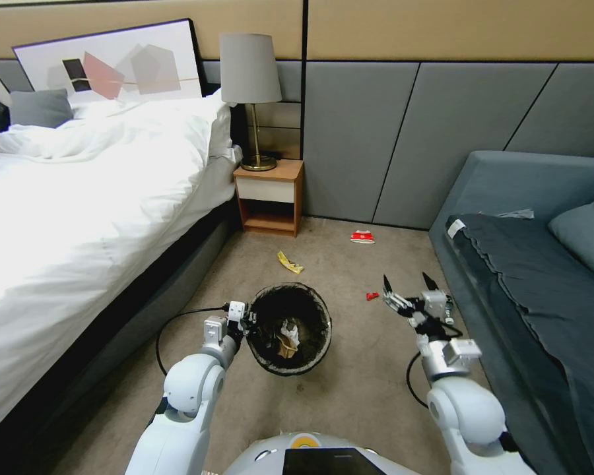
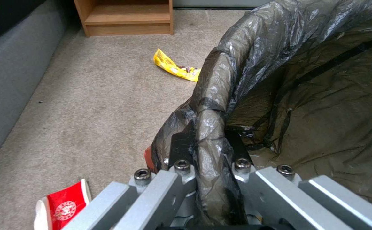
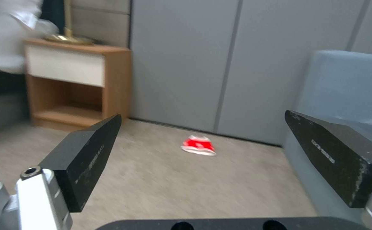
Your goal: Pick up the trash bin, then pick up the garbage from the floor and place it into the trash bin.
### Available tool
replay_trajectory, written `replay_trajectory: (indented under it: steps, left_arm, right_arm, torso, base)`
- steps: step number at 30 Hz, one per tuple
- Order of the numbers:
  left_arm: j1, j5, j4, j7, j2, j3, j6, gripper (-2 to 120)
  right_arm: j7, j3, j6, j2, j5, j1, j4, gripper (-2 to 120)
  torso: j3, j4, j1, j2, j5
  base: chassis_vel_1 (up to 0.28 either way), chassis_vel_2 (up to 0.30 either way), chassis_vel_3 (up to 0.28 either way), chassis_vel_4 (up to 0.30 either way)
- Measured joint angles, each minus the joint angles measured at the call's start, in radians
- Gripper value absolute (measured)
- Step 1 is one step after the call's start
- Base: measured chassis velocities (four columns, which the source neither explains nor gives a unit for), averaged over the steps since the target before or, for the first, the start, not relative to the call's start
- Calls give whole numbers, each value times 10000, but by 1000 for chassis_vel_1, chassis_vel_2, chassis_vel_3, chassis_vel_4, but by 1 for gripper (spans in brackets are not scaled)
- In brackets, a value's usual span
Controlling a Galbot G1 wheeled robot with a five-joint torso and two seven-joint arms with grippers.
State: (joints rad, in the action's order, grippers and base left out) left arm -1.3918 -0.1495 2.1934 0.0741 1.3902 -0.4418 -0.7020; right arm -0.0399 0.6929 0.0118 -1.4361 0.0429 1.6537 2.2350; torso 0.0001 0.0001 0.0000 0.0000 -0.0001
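Note:
The trash bin (image 1: 289,330), lined with a dark bag, hangs tilted from my left gripper (image 1: 247,321), which is shut on its rim (image 2: 209,127). White tissue and brown scraps (image 1: 288,336) lie inside it. Garbage lies on the carpet: a yellow wrapper (image 1: 290,262) (image 2: 176,66) beyond the bin, a red-and-white carton (image 1: 362,237) (image 3: 198,145) near the wall, a small red piece (image 1: 372,295), and another red-and-white carton (image 2: 62,207) below the left gripper. My right gripper (image 1: 409,285) (image 3: 203,115) is open and empty in the air, close to the small red piece.
A bed (image 1: 79,198) with white bedding runs along the left. A wooden nightstand (image 1: 269,198) with a lamp (image 1: 249,72) stands by the wall. A grey sofa (image 1: 528,264) borders the right. A grey panelled wall (image 1: 402,132) closes the far end of the carpet.

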Motion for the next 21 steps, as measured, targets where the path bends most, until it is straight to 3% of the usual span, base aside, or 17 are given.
replay_trajectory:
  steps: [21]
  left_arm:
    - [6, -35, -29, 10, 25, -37, 42, 1]
  right_arm:
    - [-38, 210, -191, -322, 24, 118, -336, 100]
  torso:
    - [0, -1, 0, 0, 2]
  base:
    - [0, 0, 0, 0]
